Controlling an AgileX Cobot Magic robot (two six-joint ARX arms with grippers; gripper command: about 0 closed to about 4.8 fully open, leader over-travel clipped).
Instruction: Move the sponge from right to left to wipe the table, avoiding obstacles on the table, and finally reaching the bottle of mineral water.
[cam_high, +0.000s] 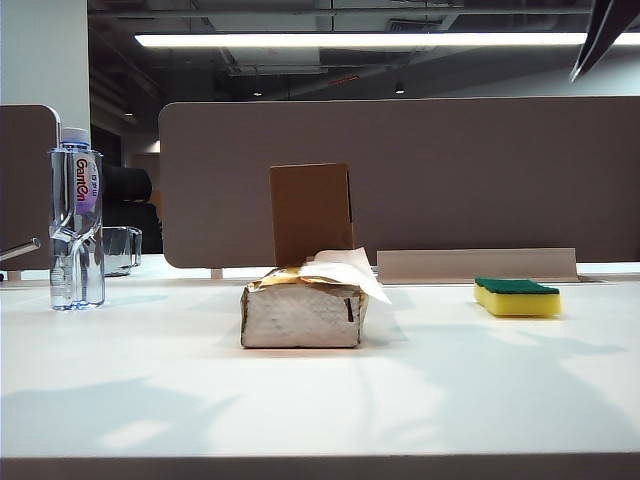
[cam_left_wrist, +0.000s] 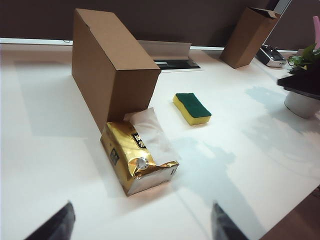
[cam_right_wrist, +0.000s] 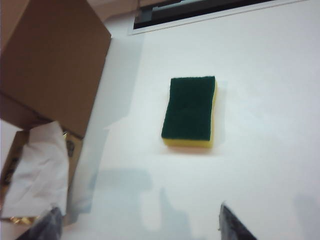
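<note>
I'm looking across a plain white table (cam_high: 320, 400) with grey partition panels (cam_high: 400, 170) behind and a ceiling strip light (cam_high: 360, 40) overhead. The sponge (cam_high: 517, 297) sits green side up at right of the exterior frame, untouched. The tissue pack (cam_high: 303, 312) sits centre, the cardboard box (cam_high: 311, 212) upright right behind it. The water bottle (cam_high: 77, 220) stands far left, a glass cup (cam_high: 121, 250) behind it. My left gripper (cam_left_wrist: 142, 222) hangs short of the pack, jaws spread wide; the right gripper (cam_right_wrist: 137, 222) hovers over the sponge, jaws wide, holding nothing.
</note>
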